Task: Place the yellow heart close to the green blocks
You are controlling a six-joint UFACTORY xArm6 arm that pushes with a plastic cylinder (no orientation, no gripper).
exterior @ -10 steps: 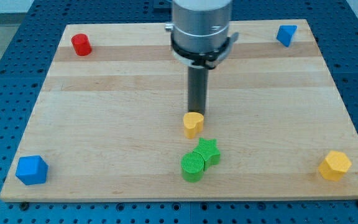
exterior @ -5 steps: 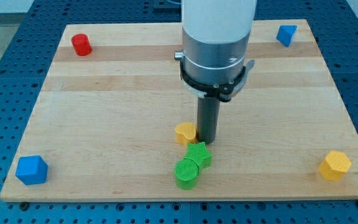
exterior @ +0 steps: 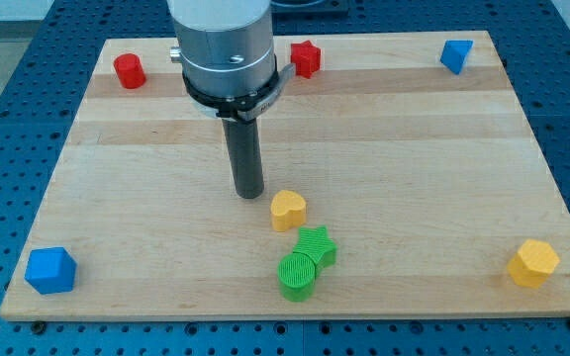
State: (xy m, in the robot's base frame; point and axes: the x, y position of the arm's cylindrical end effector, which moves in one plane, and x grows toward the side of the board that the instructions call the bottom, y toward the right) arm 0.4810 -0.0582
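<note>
The yellow heart (exterior: pixel 288 210) lies on the wooden board just above and left of the green star (exterior: pixel 317 244), with a narrow gap between them. The green cylinder (exterior: pixel 297 276) touches the star at its lower left. My tip (exterior: pixel 248 193) rests on the board a short way up and left of the yellow heart, apart from it.
A red cylinder (exterior: pixel 129 70) sits at the top left, a red star (exterior: pixel 306 57) at the top middle, a blue block (exterior: pixel 454 55) at the top right. A blue cube (exterior: pixel 49 270) is at the bottom left, a yellow hexagon (exterior: pixel 533 262) at the bottom right.
My tip moved from the heart's right side to its upper left. The heart shifted slightly left and down; the green pair slid a little down and left earlier.
</note>
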